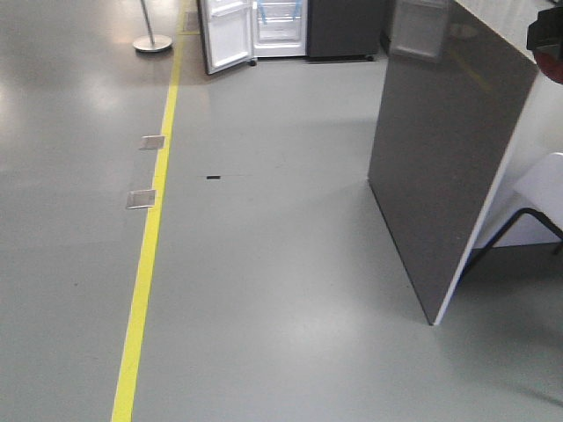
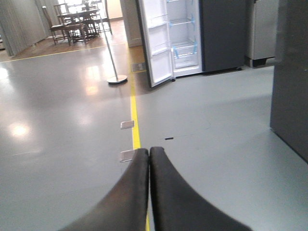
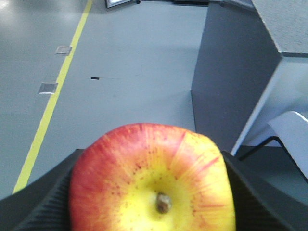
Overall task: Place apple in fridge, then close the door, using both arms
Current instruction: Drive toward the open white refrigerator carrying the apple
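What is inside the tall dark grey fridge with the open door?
The fridge shows white walls and glass shelves with blue tape strips; nothing visible on them. Its top is out of frame; small items are too far to see.

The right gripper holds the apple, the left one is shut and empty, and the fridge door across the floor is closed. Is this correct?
Not quite: the door stands open, showing the white inside of the fridge, as the left wrist view shows. The rest holds.

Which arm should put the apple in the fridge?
Right: the right pincer grips the apple. The left pincer is shut and empty. The fridge stands open, far across the floor.
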Motion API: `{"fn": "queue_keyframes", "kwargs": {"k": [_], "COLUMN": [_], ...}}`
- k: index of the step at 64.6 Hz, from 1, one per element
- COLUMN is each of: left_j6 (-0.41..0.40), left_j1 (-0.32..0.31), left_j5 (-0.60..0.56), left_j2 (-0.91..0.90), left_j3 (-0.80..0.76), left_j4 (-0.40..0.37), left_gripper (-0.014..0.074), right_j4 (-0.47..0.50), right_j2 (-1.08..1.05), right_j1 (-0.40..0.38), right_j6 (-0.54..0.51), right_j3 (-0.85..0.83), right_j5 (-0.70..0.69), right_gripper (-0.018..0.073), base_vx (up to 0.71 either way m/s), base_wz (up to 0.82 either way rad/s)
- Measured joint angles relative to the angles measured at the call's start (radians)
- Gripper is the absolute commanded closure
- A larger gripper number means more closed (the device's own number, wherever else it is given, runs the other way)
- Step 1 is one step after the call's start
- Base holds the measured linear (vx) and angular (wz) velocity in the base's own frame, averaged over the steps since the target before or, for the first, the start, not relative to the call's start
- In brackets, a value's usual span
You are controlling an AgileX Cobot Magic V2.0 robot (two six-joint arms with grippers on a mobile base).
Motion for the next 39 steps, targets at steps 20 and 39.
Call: {"fn": "queue_keyframes", "kwargs": {"k": [20,39], "left_j6": [0.000,0.000], "left_j1": [0.000,0.000], "left_j5": [0.000,0.000], "left_j2": [0.000,0.000], "left_j3": [0.000,0.000], "left_j4": [0.000,0.000], "left_gripper": [0.0603,0.0603], "right_j4": [0.000,0.000], "right_j2": [0.000,0.000], "right_j1": [0.000,0.000], "right_j6": [0.000,0.000], "right_j3": [0.000,0.000], "right_j5": [0.000,0.000], "right_gripper": [0.0410,0.0410], "base_vx": [0.06,0.07], "base_wz": [0.20,0.14]}}
